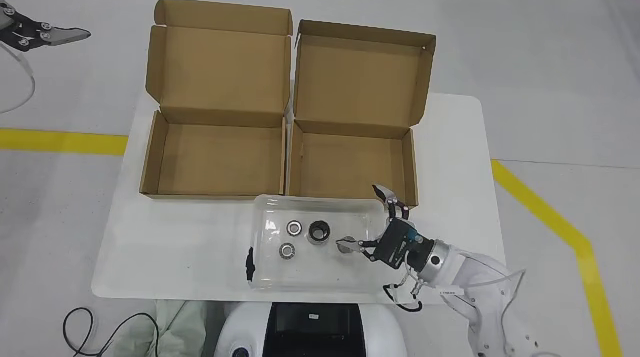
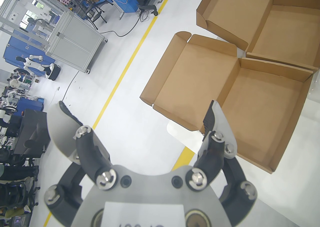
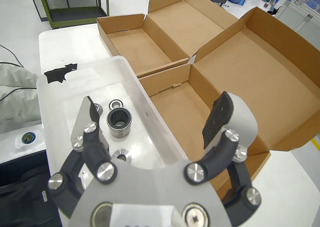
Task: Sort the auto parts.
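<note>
A clear plastic bin [image 1: 305, 275] stands at the table's front edge and holds the auto parts. Among them are a dark cylindrical sleeve bearing [image 1: 320, 229] [image 3: 119, 123], two small silver ring bearings [image 1: 295, 227] [image 1: 287, 250] and a flat silver disc [image 3: 121, 156]. My right gripper [image 1: 365, 219] [image 3: 156, 108] hangs open over the bin's right end, one finger above the bin and the other towards the right box. It holds nothing. Far off the table's left side, over the floor, my left gripper [image 1: 50, 30] [image 2: 137, 109] stands open and empty.
Two open cardboard boxes sit side by side behind the bin, a left box [image 1: 215, 157] and a right box [image 1: 350, 167], both empty with lids folded back. A strip of black tape [image 3: 60, 74] marks the bin's left end. The white table [image 1: 450, 157] is bare on the right.
</note>
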Robot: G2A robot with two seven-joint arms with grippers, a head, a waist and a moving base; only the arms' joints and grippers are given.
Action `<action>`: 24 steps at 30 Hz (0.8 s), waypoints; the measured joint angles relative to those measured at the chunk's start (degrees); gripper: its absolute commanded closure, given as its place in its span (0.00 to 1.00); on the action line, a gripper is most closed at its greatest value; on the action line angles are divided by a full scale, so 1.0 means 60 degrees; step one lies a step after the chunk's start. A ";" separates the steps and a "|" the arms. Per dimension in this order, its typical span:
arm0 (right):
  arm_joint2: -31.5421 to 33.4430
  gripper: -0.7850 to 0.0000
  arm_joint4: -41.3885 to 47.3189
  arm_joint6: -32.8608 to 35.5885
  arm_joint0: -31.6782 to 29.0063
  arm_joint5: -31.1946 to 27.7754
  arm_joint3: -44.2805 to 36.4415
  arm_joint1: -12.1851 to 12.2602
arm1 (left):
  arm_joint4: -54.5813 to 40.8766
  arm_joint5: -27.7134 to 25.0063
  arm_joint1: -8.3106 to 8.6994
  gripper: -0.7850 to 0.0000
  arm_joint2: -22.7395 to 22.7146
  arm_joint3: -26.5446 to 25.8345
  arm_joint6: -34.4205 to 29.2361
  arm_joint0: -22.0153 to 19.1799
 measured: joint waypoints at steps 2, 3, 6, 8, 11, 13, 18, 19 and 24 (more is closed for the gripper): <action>-0.0231 0.00 -0.0028 0.0141 0.0216 -0.0167 0.0104 0.0007 | 0.0000 0.0000 0.0000 0.00 0.0000 0.0000 0.0000 0.0000; -0.0395 0.00 -0.0040 0.0247 0.0413 -0.0373 0.0205 0.0016 | 0.0000 0.0000 0.0000 0.00 0.0000 0.0000 0.0000 0.0000; -0.0751 0.00 -0.0020 0.0545 0.0999 -0.1035 0.0473 0.0041 | 0.0000 0.0000 0.0000 0.00 0.0000 0.0000 0.0000 0.0000; -0.1017 0.00 0.0032 0.0864 0.1439 -0.1621 0.0680 0.0057 | 0.0000 0.0000 0.0000 0.00 0.0000 0.0000 0.0000 0.0000; -0.1323 0.00 0.0172 0.1397 0.1926 -0.2183 0.0865 0.0065 | 0.0000 0.0000 0.0000 0.00 0.0000 0.0000 0.0000 0.0000; -0.1525 0.00 0.0297 0.1836 0.2160 -0.2407 0.0892 0.0068 | 0.0000 0.0000 0.0000 0.00 0.0000 0.0000 0.0000 0.0000; -0.1889 0.00 0.0583 0.3059 0.2363 -0.2477 0.0892 0.0081 | 0.0000 0.0000 0.0000 0.00 0.0000 0.0000 0.0000 0.0000; -0.1949 0.00 0.0634 0.3257 0.2389 -0.2460 0.0900 0.0082 | 0.0000 0.0000 0.0000 0.00 0.0000 0.0000 0.0000 0.0000; -0.2311 0.00 0.0800 0.4309 0.2544 -0.2322 0.0977 0.0091 | 0.0000 0.0000 0.0000 0.00 0.0000 0.0000 0.0000 0.0000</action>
